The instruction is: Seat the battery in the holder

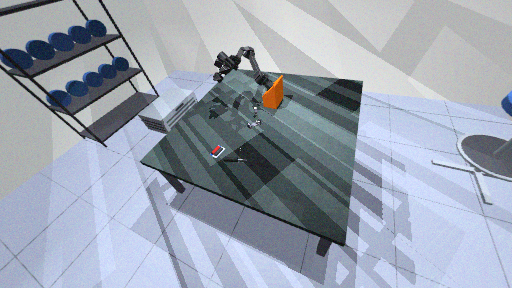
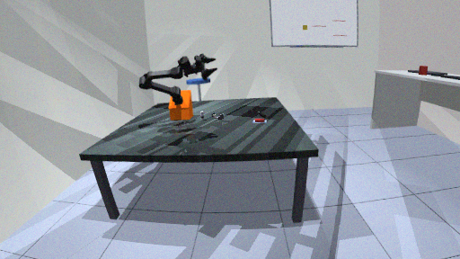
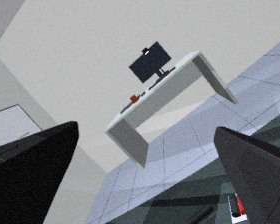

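Exterior view has the gripper (image 2: 210,66) up high over the orange block (image 2: 181,104), fingers spread wide and holding nothing. Red battery (image 2: 259,120) sits in its white holder (image 1: 218,152) on the table (image 2: 234,144) (well apart from that block), nowhere near the fingers.

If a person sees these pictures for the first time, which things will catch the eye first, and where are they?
The bright orange block at the far side of the dark table stands out first, with the black arm rising from it. The open gripper is raised high above the table and holds nothing. A small red object in a white holder lies near the table edge, apart from the arm.
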Controlling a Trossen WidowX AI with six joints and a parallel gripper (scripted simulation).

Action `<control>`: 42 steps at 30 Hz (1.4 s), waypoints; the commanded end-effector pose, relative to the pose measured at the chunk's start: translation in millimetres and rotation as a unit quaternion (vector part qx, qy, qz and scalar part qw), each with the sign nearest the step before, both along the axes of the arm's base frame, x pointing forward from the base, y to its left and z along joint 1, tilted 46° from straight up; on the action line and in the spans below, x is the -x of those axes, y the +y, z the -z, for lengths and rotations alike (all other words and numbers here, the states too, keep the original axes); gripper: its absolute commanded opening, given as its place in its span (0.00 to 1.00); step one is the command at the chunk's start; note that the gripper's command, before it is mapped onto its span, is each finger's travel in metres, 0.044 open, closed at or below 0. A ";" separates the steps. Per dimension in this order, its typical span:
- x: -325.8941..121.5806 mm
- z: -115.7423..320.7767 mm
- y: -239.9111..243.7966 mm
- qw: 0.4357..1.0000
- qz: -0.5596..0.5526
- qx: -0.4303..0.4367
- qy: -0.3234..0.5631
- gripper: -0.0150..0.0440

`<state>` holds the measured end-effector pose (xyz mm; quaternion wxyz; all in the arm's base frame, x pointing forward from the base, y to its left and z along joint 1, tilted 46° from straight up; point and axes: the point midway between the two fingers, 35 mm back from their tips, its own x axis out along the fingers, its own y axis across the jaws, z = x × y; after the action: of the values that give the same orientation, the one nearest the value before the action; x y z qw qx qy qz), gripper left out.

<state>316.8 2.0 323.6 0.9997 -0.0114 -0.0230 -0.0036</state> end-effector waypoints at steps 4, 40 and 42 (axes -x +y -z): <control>-18.4 65.9 3.3 0.990 0.023 -0.036 0.133 0.75; 133.4 348.3 -77.8 0.612 0.329 0.211 0.688 0.25; 137.0 355.9 -87.4 0.611 0.331 0.212 0.687 0.25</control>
<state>185.5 -71.9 -21.1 0.6278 -0.2224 0.6745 -0.3184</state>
